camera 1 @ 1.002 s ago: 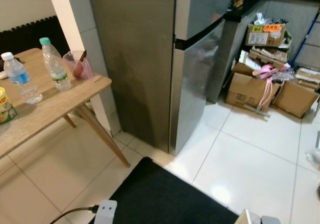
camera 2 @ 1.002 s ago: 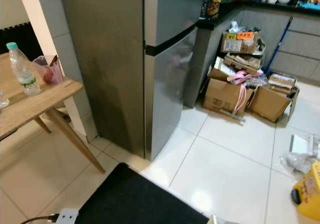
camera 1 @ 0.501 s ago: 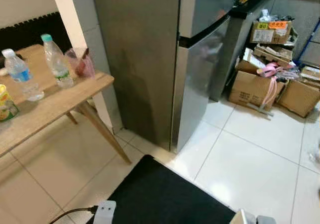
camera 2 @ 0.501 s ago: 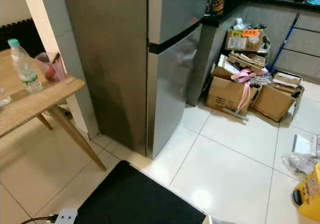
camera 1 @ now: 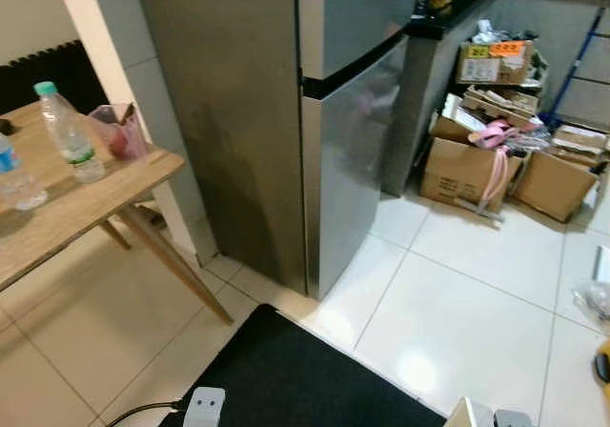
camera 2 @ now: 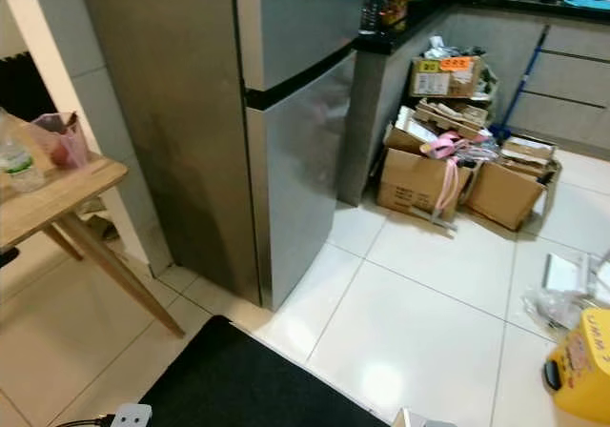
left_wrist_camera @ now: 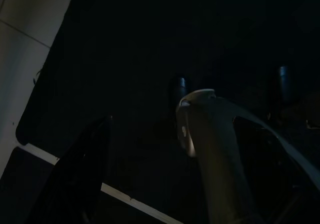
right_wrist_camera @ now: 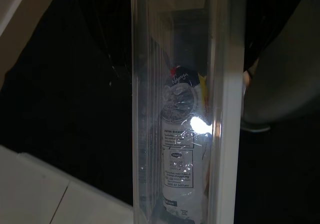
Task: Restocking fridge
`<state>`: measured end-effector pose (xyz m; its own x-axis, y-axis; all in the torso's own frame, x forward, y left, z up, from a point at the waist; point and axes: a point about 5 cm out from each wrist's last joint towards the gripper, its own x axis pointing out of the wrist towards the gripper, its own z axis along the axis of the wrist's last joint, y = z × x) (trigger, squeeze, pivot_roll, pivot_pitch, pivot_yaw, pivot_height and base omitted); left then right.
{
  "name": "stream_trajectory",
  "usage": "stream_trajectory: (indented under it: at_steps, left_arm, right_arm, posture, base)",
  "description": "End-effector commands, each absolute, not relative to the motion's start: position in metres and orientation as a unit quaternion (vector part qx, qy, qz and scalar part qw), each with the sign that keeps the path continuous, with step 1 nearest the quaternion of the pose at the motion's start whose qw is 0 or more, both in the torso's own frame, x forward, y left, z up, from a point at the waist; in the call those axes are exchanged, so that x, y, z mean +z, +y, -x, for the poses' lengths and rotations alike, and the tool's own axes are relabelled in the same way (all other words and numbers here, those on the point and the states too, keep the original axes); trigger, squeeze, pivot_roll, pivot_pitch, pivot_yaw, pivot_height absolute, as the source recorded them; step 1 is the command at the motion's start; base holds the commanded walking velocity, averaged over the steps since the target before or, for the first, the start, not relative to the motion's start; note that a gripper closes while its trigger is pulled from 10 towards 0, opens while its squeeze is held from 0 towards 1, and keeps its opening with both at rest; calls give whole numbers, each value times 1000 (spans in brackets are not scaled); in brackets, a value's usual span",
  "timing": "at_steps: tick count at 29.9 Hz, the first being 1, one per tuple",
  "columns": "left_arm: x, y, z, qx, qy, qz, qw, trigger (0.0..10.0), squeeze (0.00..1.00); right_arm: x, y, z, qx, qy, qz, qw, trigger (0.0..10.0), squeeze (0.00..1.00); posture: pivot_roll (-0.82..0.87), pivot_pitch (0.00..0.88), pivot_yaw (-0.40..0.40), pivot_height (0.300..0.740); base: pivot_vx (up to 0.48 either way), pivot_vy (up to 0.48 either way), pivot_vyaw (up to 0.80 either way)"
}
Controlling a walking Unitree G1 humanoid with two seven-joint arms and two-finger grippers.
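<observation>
The right claw hangs low over a black mat (camera 1: pixel 305 379), and its wrist camera looks straight along a tall clear container (right_wrist_camera: pixel 175 109) held between the claw's fingers. Inside the container a packet (right_wrist_camera: pixel 182 154) with a printed label is upright. Under it there is the dark mat, and at one side pale floor tiles (right_wrist_camera: pixel 45 199). The left claw (left_wrist_camera: pixel 175 134) also hangs low over the same mat, in deep shade. One black finger (left_wrist_camera: pixel 82 174) can be made out, with a pale curved part of the robot just beside it, but if this claw is open or closed I cannot tell. Near it, a white part of the robot's left arm shows with its cable. Ahead of both claws, across the mat, the grey fridge (camera 1: pixel 248 112) stands with both doors shut. Further out on the left claw's side is a wooden table (camera 1: pixel 86 203). It carries a water bottle with green cap (camera 1: pixel 69 132), a second water bottle (camera 1: pixel 11 174) and a pink cup (camera 1: pixel 119 132). Well ahead on the right claw's side, beyond the fridge, cardboard boxes (camera 1: pixel 462 165) are piled on the white floor against a dark counter (camera 2: pixel 419 12). A yellow container (camera 2: pixel 581 365) sits on the tiles, nearer to the right claw.
</observation>
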<state>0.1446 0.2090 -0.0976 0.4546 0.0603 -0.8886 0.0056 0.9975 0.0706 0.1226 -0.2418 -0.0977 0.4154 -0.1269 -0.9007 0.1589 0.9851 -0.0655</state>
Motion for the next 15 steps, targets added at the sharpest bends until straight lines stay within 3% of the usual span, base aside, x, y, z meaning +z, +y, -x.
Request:
stream_trajectory:
  at_steps: [1,6,15]
  left_arm:
    - [-98,209,-142,19,524,-25,851,10000,0]
    - [-99,209,-142,15,528,-23,849,10000,0]
    - [-98,211,-141,10,529,-32,848,10000,0]
  right_arm:
    - [-97,-241,-124,-84,531,-15,843,10000,0]
    - [-97,-241,-124,-83,532,-14,843,10000,0]
    - [-98,-240,-124,-82,532,-12,843,10000,0]
  posture:
    - [-38,0,-11,740]
    - [-37,0,-12,740]
    - [-39,0,-6,740]
  base:
    - [0,0,0]
    - [0,0,0]
    - [285,0,0]
